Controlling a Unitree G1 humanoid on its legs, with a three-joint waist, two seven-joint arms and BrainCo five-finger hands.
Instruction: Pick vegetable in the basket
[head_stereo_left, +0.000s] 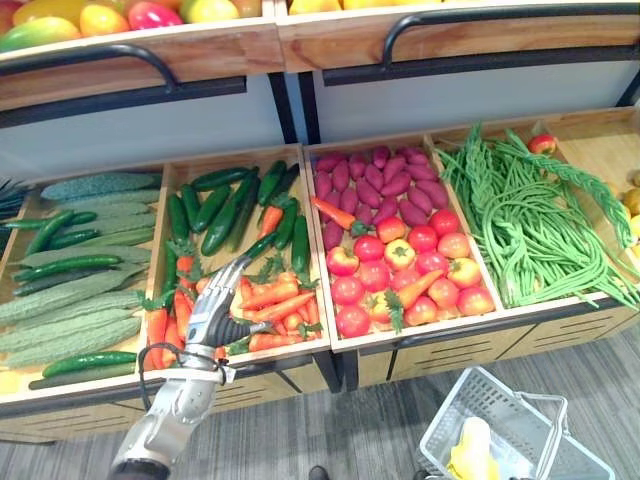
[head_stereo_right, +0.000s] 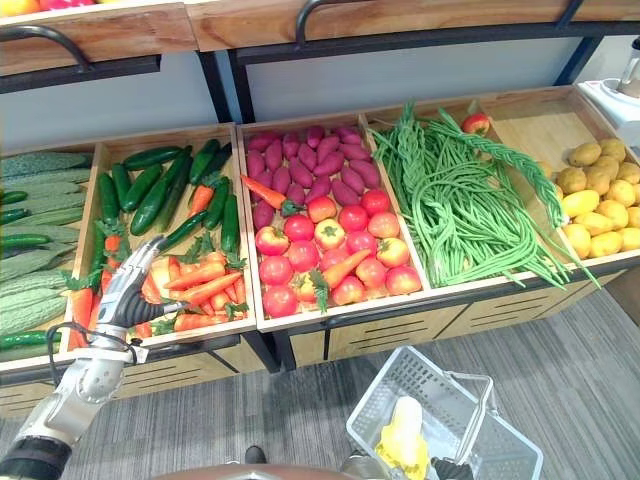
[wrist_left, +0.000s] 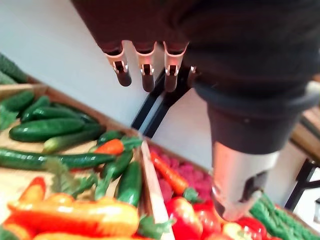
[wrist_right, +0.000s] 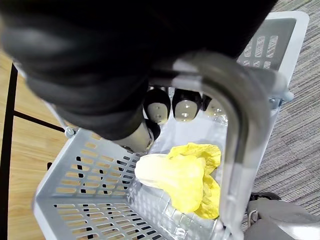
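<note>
My left hand (head_stereo_left: 213, 312) hovers open over the carrots (head_stereo_left: 272, 300) in the front of the second bin, fingers straight and thumb apart, holding nothing. In the left wrist view its fingers (wrist_left: 145, 75) point past carrots (wrist_left: 75, 217) and cucumbers (wrist_left: 47, 129). My right hand (wrist_right: 172, 106) is curled round the grey handle (wrist_right: 235, 117) of a light grey plastic basket (head_stereo_left: 520, 412) that hangs low over the floor at the lower right. A pale yellow leafy cabbage (wrist_right: 177, 180) lies in the basket.
A wooden stand holds bins of bitter gourds (head_stereo_left: 70, 300), cucumbers (head_stereo_left: 225, 205), purple sweet potatoes (head_stereo_left: 372, 180), red tomatoes (head_stereo_left: 410, 270), long green beans (head_stereo_left: 530, 220) and potatoes (head_stereo_right: 600, 200). An upper shelf with fruit (head_stereo_left: 120, 18) overhangs the back. Grey carpet lies below.
</note>
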